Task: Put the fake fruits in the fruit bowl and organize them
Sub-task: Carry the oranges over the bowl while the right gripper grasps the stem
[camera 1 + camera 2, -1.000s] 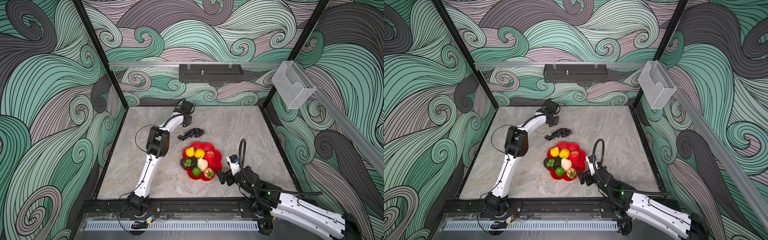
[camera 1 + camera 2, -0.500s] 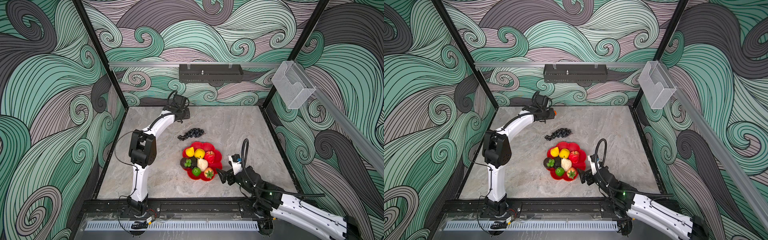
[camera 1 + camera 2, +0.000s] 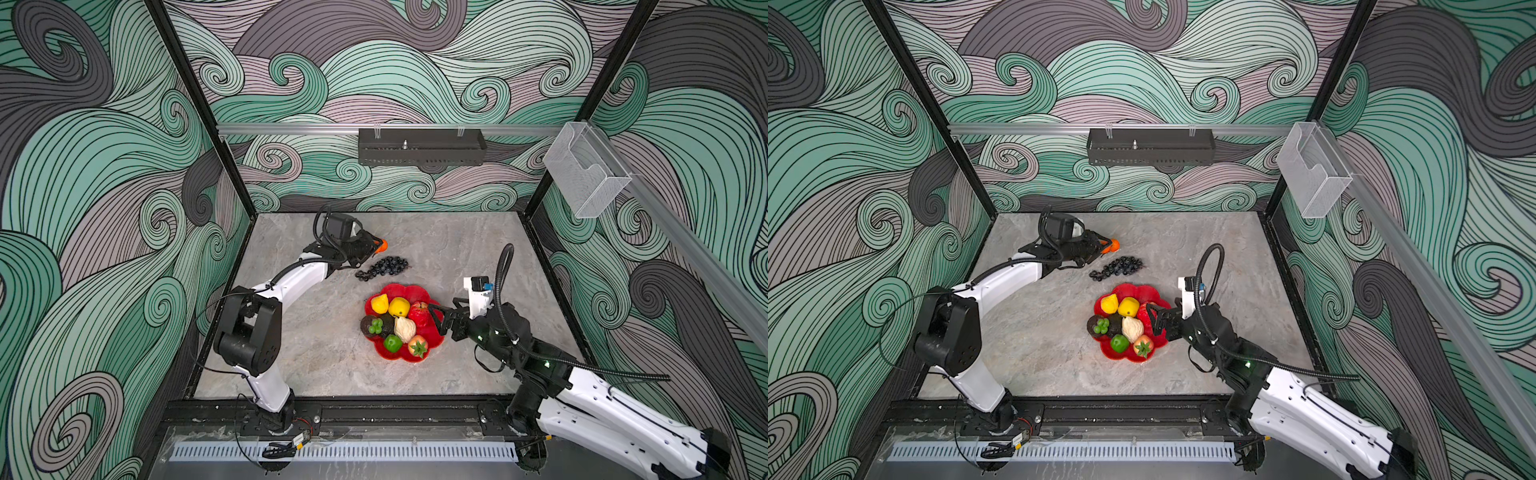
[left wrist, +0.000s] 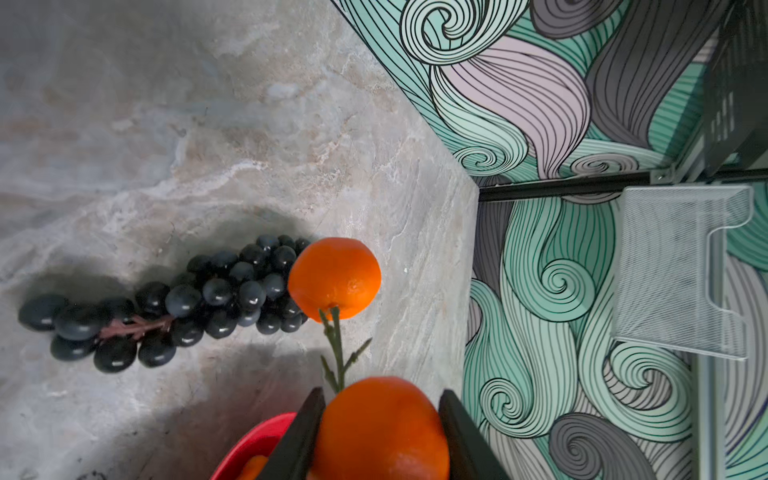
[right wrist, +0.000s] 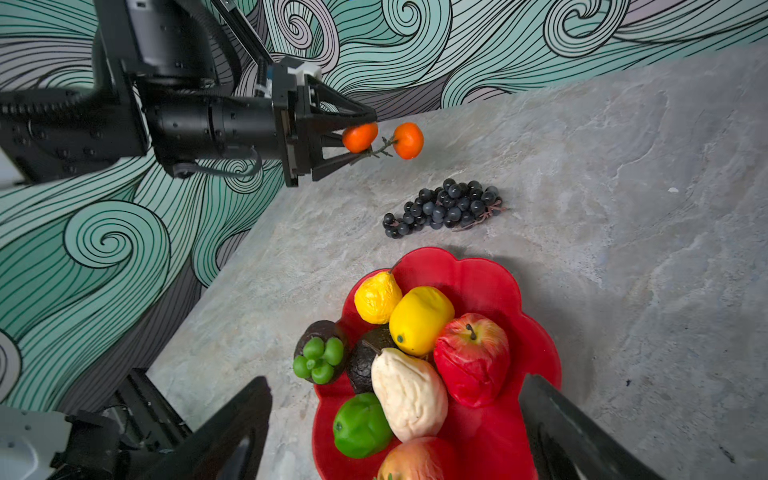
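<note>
My left gripper point(image 3: 376, 246) point(image 4: 382, 392) is shut on an orange tangerine point(image 4: 380, 432). A second tangerine point(image 4: 334, 276) point(image 5: 408, 140) hangs from it on a green stem, in the air above the back left of the table, just behind the black grape bunch point(image 3: 382, 266) point(image 5: 444, 208), which lies on the table. The red fruit bowl point(image 3: 419, 291) point(image 5: 478, 274) holds a yellow pear point(image 5: 376, 297), lemon point(image 5: 419, 320), red apple point(image 5: 471, 357), cream pear point(image 5: 409, 395), lime point(image 5: 361, 424) and dark avocados point(image 5: 365, 361). My right gripper point(image 3: 436, 320) point(image 5: 397, 380) stands open at the bowl's right rim, holding nothing.
A black shelf point(image 3: 422, 147) hangs on the back wall and a clear bin point(image 3: 586, 174) on the right rail. Patterned walls close in the grey stone table point(image 3: 457, 249) on three sides. The left arm's elbow point(image 3: 249, 328) stands at the left edge.
The left arm's elbow has swung out to the left. Its gripper has come forward from the back wall toward the grapes with the tangerines in it. The right gripper has risen.
</note>
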